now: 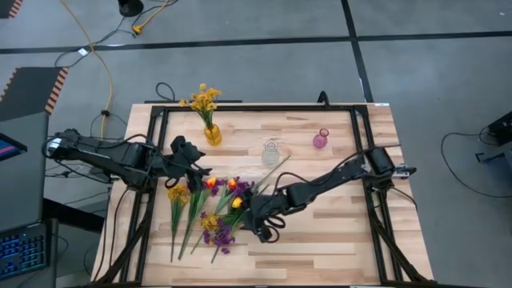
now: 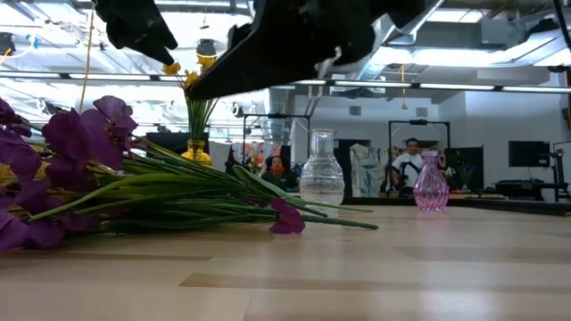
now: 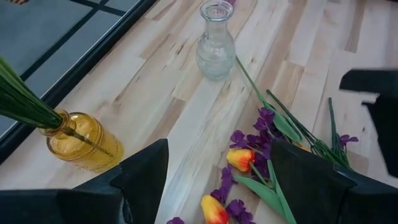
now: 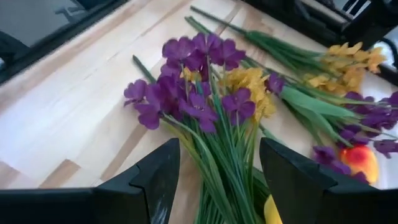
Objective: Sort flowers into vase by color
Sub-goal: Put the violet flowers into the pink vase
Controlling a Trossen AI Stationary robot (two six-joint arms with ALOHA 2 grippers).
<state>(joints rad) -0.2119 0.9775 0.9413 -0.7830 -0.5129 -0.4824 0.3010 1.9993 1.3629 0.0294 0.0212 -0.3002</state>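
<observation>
Purple, yellow and orange flowers (image 1: 210, 210) lie heaped mid-table, both the left gripper (image 3: 219, 180) and right gripper (image 4: 219, 177) spread above them, bare wood (image 1: 336, 232) alongside.

Light is bright and even from overhead; ceiling strip lights (image 2: 419, 86) glare white in the low view, turning the arms there into black silhouettes. Shadows on the table (image 1: 336, 232) are soft and faint. In the wrist views the near fingers (image 4: 155, 177) are blurred, while the purple flowers (image 4: 186, 93) stay fairly sharp. The person far behind (image 2: 411, 162) is soft.
</observation>
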